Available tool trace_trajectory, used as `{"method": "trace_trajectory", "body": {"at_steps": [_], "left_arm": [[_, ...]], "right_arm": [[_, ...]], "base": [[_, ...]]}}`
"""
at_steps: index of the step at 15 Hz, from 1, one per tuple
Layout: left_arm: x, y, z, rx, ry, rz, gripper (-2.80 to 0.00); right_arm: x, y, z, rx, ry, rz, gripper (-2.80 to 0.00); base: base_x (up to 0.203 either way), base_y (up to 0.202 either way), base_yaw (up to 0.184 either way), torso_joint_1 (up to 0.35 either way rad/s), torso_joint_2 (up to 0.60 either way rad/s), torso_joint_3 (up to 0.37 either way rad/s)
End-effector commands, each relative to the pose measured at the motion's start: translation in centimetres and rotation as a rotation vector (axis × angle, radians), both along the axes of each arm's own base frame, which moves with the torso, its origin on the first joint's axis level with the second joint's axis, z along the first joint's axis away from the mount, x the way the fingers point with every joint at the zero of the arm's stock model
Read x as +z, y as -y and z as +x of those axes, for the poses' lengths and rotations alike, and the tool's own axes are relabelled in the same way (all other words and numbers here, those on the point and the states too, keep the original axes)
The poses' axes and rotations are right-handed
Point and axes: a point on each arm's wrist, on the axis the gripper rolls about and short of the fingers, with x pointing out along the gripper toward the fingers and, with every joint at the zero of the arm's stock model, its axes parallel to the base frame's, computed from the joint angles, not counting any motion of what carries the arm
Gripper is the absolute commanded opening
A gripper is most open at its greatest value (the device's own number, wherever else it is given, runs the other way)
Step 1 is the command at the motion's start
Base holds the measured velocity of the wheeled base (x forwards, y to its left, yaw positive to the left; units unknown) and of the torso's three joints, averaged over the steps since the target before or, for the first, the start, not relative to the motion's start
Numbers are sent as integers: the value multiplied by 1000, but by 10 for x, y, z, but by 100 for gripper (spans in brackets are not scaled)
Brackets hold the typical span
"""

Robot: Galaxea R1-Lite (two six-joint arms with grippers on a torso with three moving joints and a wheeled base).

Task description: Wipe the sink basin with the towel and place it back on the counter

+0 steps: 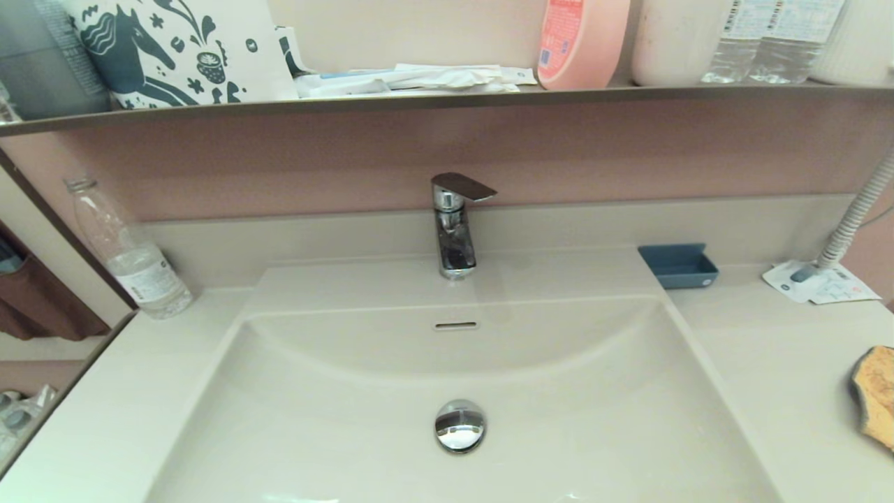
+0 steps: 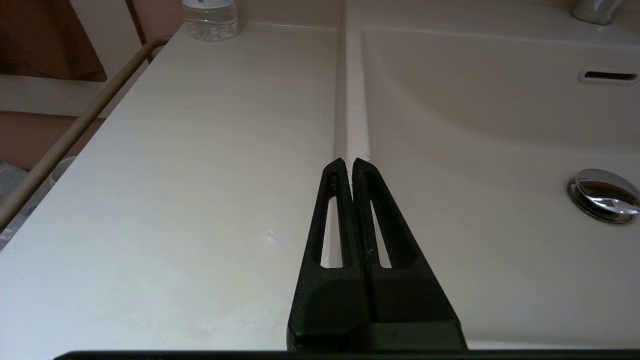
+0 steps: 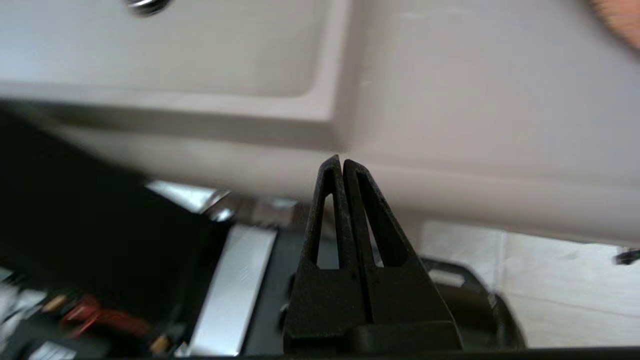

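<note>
Clearly the towel (image 1: 874,395) lies at three o'clock on the counter (image 1: 775,363), nearer the right gripper (image 3: 342,161), pinched empty like the left gripper (image 2: 349,162).

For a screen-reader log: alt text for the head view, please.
An empty beige sink basin with a chrome drain stopper sits below a faucet. The orange towel lies on the counter at far right; no gripper shows.
</note>
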Motion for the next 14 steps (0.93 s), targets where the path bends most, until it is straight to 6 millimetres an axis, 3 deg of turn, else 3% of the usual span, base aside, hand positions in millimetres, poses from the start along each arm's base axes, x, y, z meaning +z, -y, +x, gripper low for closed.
{"method": "trace_trajectory", "body": {"at_steps": [1,4,8,14], "left_arm": [[0,0,0,1,-1,0,-280],[0,0,0,1,-1,-1,-280],[0,0,0,1,-1,-1,-280],[0,0,0,1,0,-1,-280]], "right_arm": [[-22,1,7,-37,109,-12,-280],[-45,4,29,-187,261,-49,-280],[-73,6,34,-281,395,-78,-280],[-89,7,47,-330,464,-88,-280]], "base": [[0,0,0,0,0,0],[0,0,0,0,0,0],[0,0,0,0,0,0],[0,0,0,0,0,0]]}}
